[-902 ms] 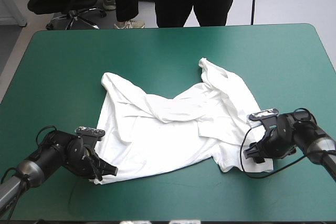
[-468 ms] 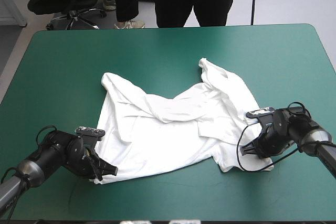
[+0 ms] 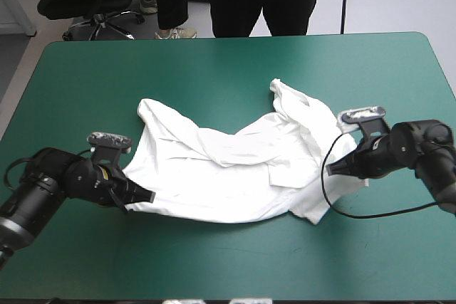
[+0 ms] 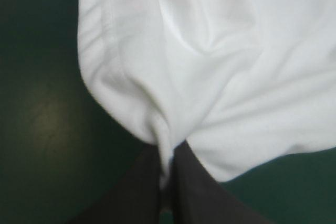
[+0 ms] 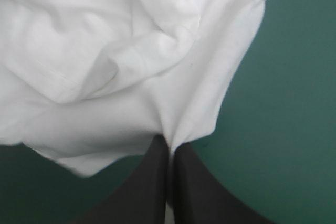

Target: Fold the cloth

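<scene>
On table point(image 3: 214, 62), rumpled T-shirt point(image 3: 235, 169), left gripper point(image 3: 147, 196) pinching hem, right gripper point(image 3: 330, 169) pinching hem

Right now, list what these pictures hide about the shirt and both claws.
High view: underside of the shirt, hidden by its own folds; which layers are doubled is unclear.
High view: tips of the left claw and right claw, too small to show how deep the pinch goes.
Wrist views: most of the shirt, cut off by the edges.
</scene>
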### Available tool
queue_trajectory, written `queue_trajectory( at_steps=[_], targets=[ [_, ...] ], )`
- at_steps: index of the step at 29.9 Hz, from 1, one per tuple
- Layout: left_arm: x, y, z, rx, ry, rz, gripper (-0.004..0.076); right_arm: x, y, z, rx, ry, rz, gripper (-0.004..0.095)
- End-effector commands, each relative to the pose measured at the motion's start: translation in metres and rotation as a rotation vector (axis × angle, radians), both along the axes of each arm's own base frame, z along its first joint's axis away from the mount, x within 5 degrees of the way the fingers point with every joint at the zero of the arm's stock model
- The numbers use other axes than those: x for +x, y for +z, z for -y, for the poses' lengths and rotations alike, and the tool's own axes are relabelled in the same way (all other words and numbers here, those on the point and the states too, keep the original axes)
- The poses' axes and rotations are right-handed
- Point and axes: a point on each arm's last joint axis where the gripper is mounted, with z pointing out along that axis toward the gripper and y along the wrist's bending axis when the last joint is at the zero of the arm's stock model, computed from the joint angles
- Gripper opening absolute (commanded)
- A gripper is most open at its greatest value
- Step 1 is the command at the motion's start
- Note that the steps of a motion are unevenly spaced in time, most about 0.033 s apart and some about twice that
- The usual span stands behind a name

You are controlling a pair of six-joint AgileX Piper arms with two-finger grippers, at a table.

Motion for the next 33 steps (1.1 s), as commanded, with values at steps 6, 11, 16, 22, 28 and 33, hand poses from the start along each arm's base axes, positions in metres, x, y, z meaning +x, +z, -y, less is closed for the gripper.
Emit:
queue_trajectory(
  at_steps=[6,11,16,22,28,33],
  targets=[
    [-0.022,0.134,-0.007,-0.158,-0.004,0.404,-0.0017,-0.051,0.164,0.003,0.171,0.024,0.520,-0.0017],
    [-0.046,0.209,-0.016,-0.252,-0.011,0.673,-0.0017,-0.082,0.233,0.008,0.215,0.032,0.782,-0.0017],
    [-0.071,0.256,-0.026,-0.292,-0.032,0.864,-0.0017,-0.117,0.285,0.015,0.239,0.048,1.050,-0.0017],
    [-0.105,0.295,-0.038,-0.342,-0.042,1.036,-0.0017,-0.161,0.328,0.023,0.269,0.057,1.316,-0.0017],
    [-0.135,0.318,-0.044,-0.409,-0.090,1.150,-0.0017,-0.205,0.354,0.030,0.309,0.066,1.492,-0.0017],
    [-0.150,0.323,-0.045,-0.439,-0.127,1.145,-0.0017,-0.222,0.356,0.030,0.346,0.091,1.513,-0.0017]
  ],
)
